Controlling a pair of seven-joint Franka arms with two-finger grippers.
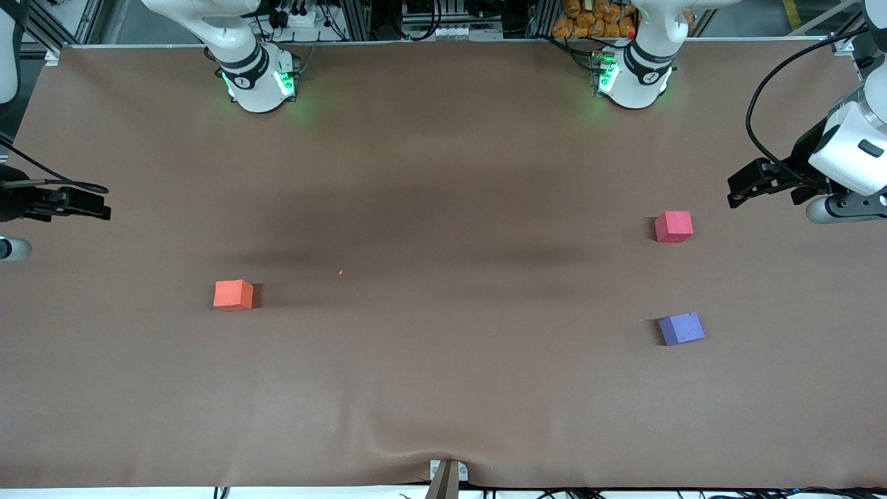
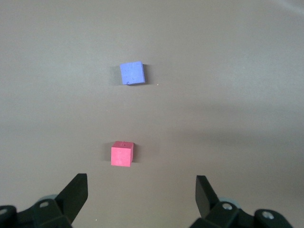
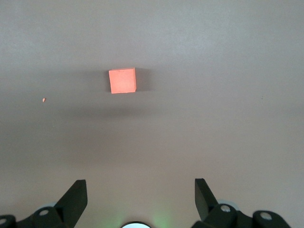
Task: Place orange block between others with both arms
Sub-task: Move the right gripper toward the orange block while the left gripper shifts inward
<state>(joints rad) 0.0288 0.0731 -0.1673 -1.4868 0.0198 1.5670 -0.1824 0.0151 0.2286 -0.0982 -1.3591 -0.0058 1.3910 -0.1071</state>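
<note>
Front view shows the orange block (image 1: 233, 294) alone on the brown bench (image 1: 443, 388) toward the right arm's end, well apart from the red-pink cube (image 1: 673, 226) and the purple-blue cube (image 1: 682, 328), which sit toward the left arm's end with a bare gap between them. The right gripper (image 3: 137, 197) hangs over the bench edge with jaws wide and empty, as does the left gripper (image 2: 140, 194) near the red-pink cube. The pick should probably come first: square the right jaws to the block's flat faces (it looks soft), then hand over mid-bench.
</note>
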